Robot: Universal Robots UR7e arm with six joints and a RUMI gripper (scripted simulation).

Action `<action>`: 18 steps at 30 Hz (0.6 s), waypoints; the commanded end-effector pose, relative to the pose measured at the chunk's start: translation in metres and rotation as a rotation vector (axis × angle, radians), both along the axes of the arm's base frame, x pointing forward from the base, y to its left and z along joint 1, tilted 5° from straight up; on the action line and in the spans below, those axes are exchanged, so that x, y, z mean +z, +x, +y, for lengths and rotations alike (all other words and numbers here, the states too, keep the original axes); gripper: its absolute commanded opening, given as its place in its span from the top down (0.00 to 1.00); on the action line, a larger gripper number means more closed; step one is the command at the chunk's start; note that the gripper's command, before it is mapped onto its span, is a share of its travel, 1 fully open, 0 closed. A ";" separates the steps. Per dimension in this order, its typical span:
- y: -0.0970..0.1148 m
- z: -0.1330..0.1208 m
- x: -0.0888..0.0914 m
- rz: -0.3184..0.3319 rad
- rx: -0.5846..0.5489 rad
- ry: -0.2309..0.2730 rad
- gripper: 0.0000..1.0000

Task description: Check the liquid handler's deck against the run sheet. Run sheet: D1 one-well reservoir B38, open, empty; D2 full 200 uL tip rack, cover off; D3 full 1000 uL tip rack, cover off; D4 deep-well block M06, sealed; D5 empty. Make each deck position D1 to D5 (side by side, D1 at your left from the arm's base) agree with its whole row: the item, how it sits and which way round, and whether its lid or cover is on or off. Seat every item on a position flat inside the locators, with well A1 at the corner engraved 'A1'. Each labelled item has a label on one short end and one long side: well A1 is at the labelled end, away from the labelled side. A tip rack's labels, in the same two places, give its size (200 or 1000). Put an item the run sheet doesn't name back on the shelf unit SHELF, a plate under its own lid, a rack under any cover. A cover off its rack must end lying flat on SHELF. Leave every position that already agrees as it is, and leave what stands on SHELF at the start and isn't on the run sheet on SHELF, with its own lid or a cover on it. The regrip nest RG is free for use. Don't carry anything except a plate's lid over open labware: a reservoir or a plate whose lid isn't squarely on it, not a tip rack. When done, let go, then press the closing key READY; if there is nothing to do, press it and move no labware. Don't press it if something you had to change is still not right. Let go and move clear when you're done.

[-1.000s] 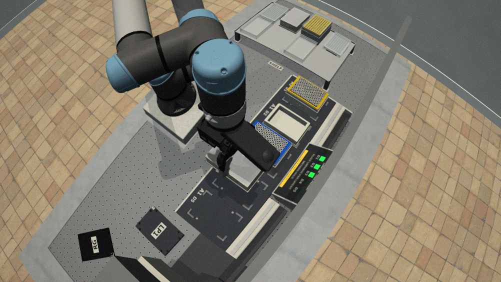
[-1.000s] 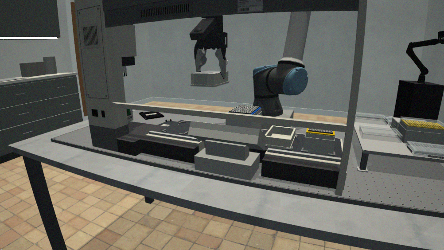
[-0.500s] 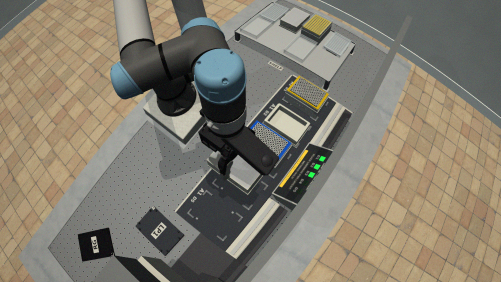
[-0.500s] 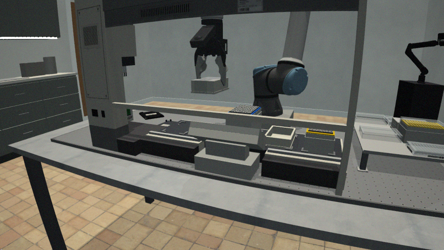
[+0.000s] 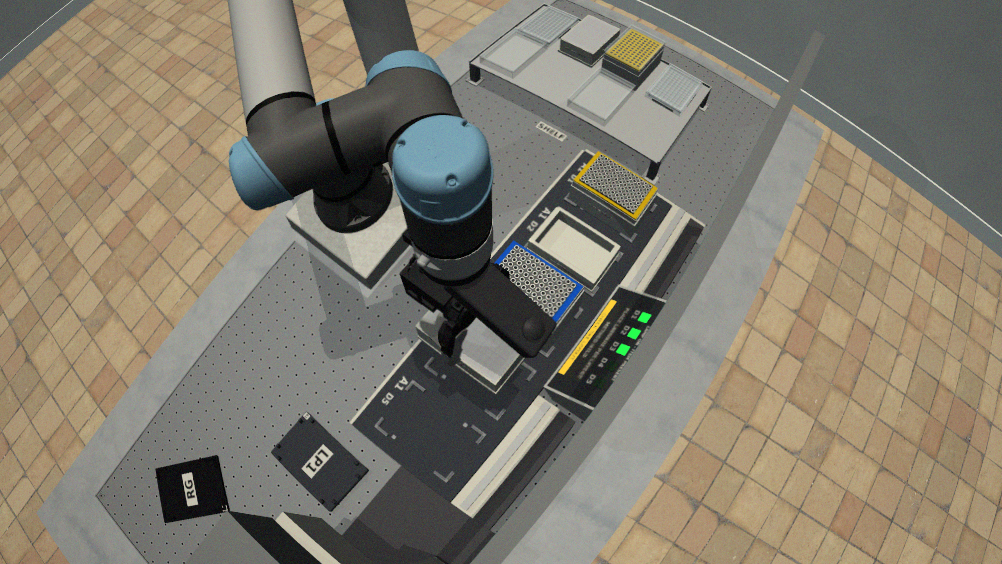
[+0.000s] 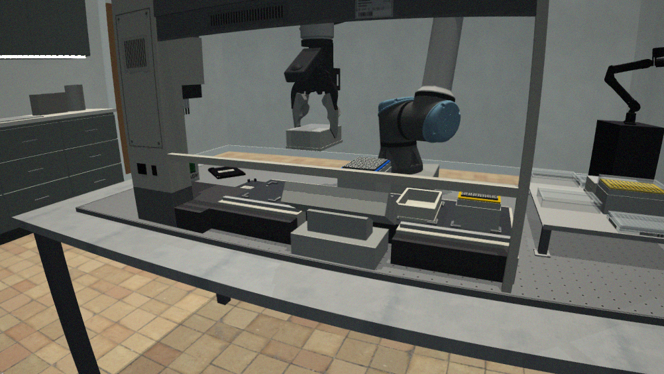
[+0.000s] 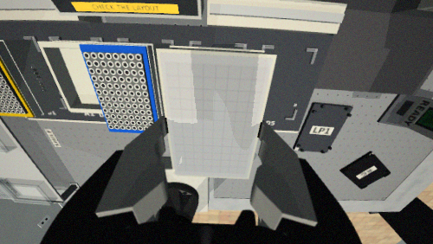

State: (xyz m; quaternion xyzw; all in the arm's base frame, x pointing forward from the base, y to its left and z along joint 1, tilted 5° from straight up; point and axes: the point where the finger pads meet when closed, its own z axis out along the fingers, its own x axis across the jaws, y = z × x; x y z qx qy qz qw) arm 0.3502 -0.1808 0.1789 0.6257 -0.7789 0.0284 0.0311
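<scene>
In the exterior view, the claw point(image 6: 315, 111) hangs above the left part of the deck, clamped partway shut on the sealed deep-well block point(image 6: 312, 136), held level in the air. To its right, on the bench point(image 6: 260, 278), stand the blue-edged tip rack point(image 6: 366, 163), the open reservoir point(image 6: 419, 203) and the yellow-edged tip rack point(image 6: 479, 198).

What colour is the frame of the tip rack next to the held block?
Blue, on the tip rack beside the block; clearest in the wrist view.
</scene>
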 end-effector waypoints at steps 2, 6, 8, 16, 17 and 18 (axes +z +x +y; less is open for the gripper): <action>0.000 -0.001 -0.008 -0.001 0.000 -0.001 1.00; 0.000 -0.002 -0.014 -0.001 0.000 -0.001 1.00; 0.000 -0.002 -0.018 -0.001 0.000 -0.001 1.00; 0.000 -0.003 -0.031 -0.001 0.000 -0.001 1.00; 0.000 -0.003 -0.032 -0.001 0.000 -0.001 1.00; 0.000 -0.003 -0.032 -0.001 0.000 -0.001 1.00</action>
